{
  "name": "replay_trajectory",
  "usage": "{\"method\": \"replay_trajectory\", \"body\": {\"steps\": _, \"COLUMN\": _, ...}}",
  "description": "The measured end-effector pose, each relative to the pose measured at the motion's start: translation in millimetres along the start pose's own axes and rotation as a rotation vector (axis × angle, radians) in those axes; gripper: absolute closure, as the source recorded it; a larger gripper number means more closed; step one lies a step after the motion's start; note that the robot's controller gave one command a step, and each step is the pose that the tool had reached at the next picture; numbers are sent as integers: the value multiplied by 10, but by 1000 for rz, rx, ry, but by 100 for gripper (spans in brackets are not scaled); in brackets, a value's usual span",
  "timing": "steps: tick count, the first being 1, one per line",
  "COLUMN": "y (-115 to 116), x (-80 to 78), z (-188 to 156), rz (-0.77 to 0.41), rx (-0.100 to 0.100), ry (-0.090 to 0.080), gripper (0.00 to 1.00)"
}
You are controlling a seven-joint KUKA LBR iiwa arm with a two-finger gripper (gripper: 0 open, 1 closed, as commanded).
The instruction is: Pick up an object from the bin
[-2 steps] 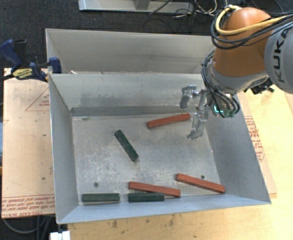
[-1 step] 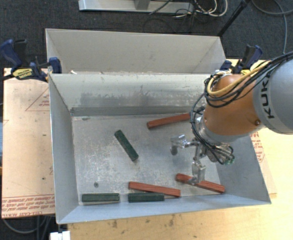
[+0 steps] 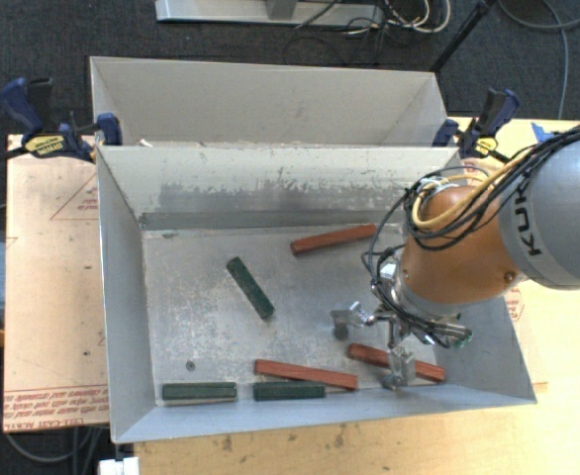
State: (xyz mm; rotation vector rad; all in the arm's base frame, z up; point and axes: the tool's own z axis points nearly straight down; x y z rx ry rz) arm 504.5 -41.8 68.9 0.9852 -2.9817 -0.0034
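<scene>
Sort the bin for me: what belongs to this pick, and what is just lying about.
Job in hand: gripper; front-right red-brown bar, directly under it.
Lying about: back red-brown bar; front red-brown bar; slanted green bar; front-left green bar; front-middle green bar.

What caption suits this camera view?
Gripper over a red-brown bar in the grey bin's lower-right corner; five more bars lie scattered.
</scene>
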Motion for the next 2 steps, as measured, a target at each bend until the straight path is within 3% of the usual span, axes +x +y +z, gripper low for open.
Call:
{"method": "replay_trajectory", "body": {"steps": 1, "y": -5, "x": -9, "z": -13, "rz": -2, "rx": 2, "ry": -2, "gripper": 100}}
{"method": "replay_trajectory", "body": {"steps": 2, "y": -185, "x": -104, "z": -1444, "rz": 74, "rx": 9, "ry": -10, "gripper": 100}}
